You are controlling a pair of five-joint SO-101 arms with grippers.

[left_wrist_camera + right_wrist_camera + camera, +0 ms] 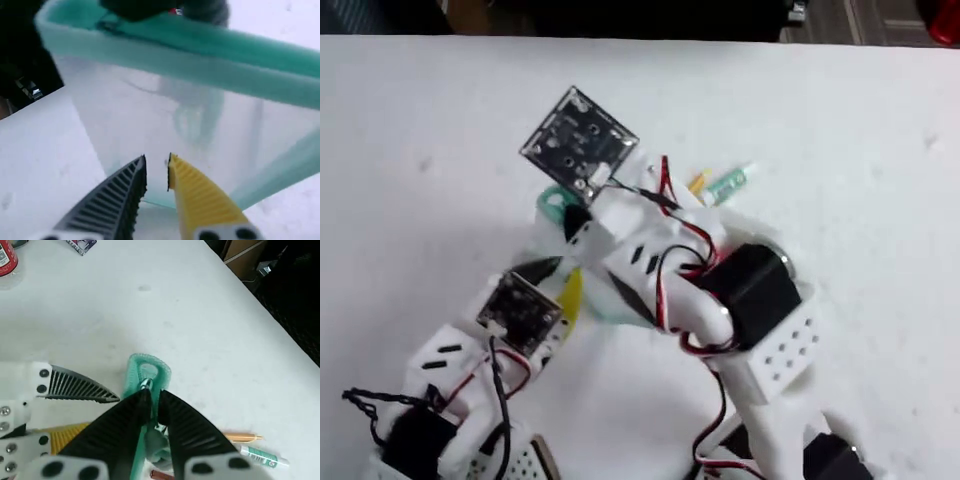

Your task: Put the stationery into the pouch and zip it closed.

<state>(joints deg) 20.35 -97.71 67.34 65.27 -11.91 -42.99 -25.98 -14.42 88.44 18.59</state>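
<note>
left jaws parted beside the pouch, zip tab (146,384) clamped by right jaws; pens (725,183) on table (440,120) risk being shut out if zipped now.

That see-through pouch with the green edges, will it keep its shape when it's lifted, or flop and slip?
Probably floppy: the pouch has thin clear walls that seem to bow between its green edges. Likely light, since the pens lie outside it. Its plastic looks smooth and may slip, though the right gripper pinches the zip end.
</note>
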